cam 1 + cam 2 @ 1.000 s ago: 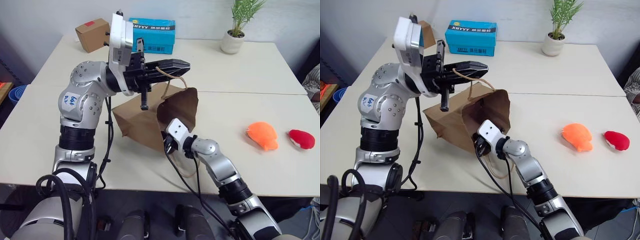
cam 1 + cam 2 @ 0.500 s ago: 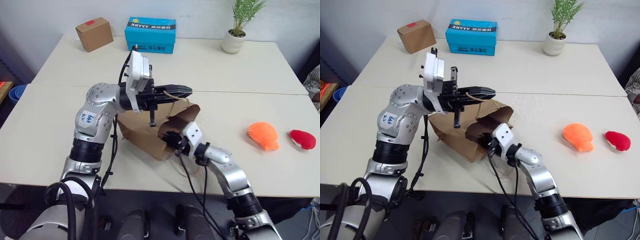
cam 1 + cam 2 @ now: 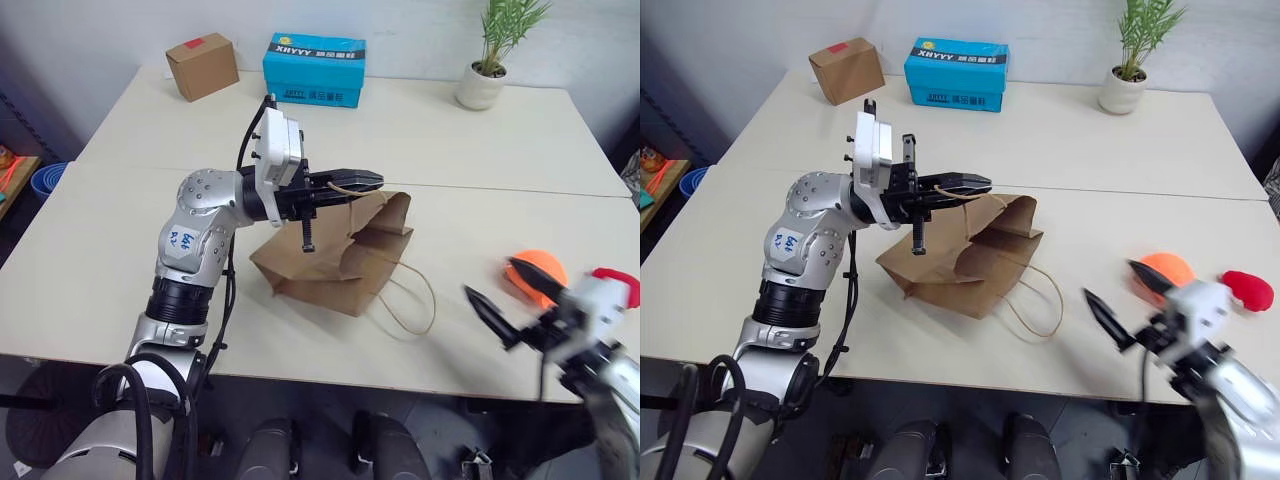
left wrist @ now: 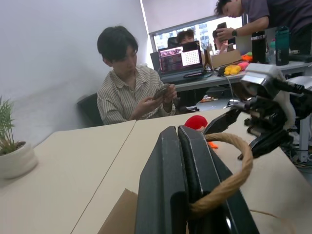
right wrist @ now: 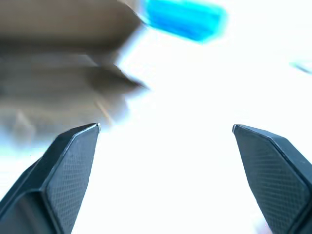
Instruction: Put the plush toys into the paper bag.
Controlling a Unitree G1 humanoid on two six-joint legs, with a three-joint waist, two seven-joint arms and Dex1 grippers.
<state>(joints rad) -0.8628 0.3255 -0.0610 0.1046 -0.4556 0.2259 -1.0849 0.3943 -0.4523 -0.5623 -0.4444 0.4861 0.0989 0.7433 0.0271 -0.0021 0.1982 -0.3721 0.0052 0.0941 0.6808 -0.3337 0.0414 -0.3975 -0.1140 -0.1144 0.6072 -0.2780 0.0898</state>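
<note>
With my left gripper (image 3: 368, 181) clamped on a handle of the bag (image 3: 340, 262) mid-table and both toys — orange (image 3: 1167, 268), red (image 3: 1249, 289) — lying right, my right gripper (image 3: 507, 296), spread wide, must next close on the orange.

You see a matt brown kraft paper bag (image 3: 340, 262), creased and crumpled, with rough twisted paper-cord handles (image 4: 229, 168). The left gripper (image 3: 362, 181) has smooth black plastic fingers (image 4: 170, 180) with a slight sheen, pressed together on one handle. The right gripper (image 5: 165, 170) shows black pads (image 5: 68, 165) with a fine woven, carbon-like texture. Both plush toys look soft and fuzzy: the orange one (image 3: 545, 270) and the red one (image 3: 1250, 288). The table (image 3: 470, 130) is smooth, matt, off-white laminate. At its far edge, you have a matt cardboard box (image 3: 201, 66), a glossier blue printed carton (image 3: 314, 70), and a smooth white ceramic pot (image 3: 479, 88).
</note>
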